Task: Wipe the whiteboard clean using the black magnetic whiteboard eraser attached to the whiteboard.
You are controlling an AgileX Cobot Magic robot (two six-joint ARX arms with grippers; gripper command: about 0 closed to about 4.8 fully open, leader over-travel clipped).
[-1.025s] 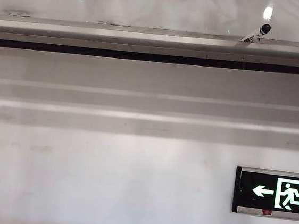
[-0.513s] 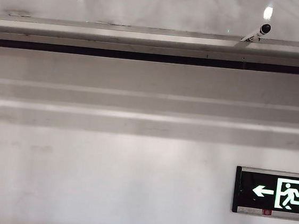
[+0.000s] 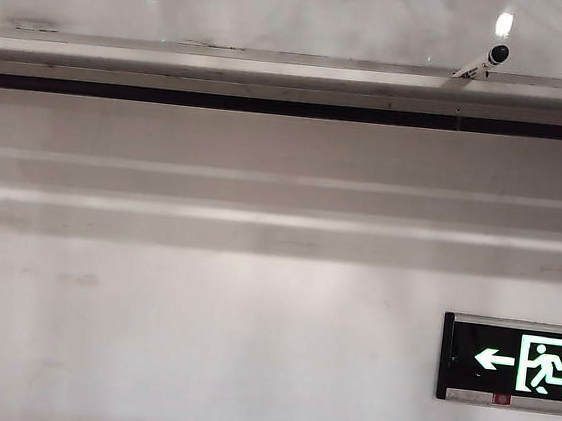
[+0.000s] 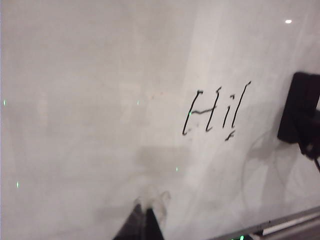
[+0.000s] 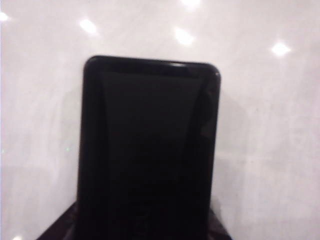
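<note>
The black eraser (image 5: 149, 150) fills the right wrist view, stuck flat on the glossy whiteboard (image 5: 40, 125), with its long axis running straight away from the right gripper (image 5: 137, 227), whose dark fingers show as two shadowy wedges on either side of the eraser's near end. The jaws straddle that end, but the picture is dim and close, so I cannot tell whether they are spread with a gap or already pinching the eraser's sides; it looks like a grasp in the making. The right arm is plainly the nearer one. From the left wrist view the same eraser (image 4: 299, 115) sits well apart from the left gripper (image 4: 145, 220), off to the side past the handwritten black "Hi!" (image 4: 215, 112), upright on the board above the grey ledge (image 4: 285, 227). The left gripper's fingers are pressed together with nothing between them, their tips close to the whiteboard (image 4: 75, 100). The eraser is a rounded-corner rectangular block, matte black with a slightly raised glossy rim, taller than it is wide. The board reflects round ceiling lights and shows faint smears. The exterior view shows only a strip of the whiteboard, the ledge with a marker pen, wall and an exit sign (image 3: 513, 363), with neither arm nor eraser in it.
</note>
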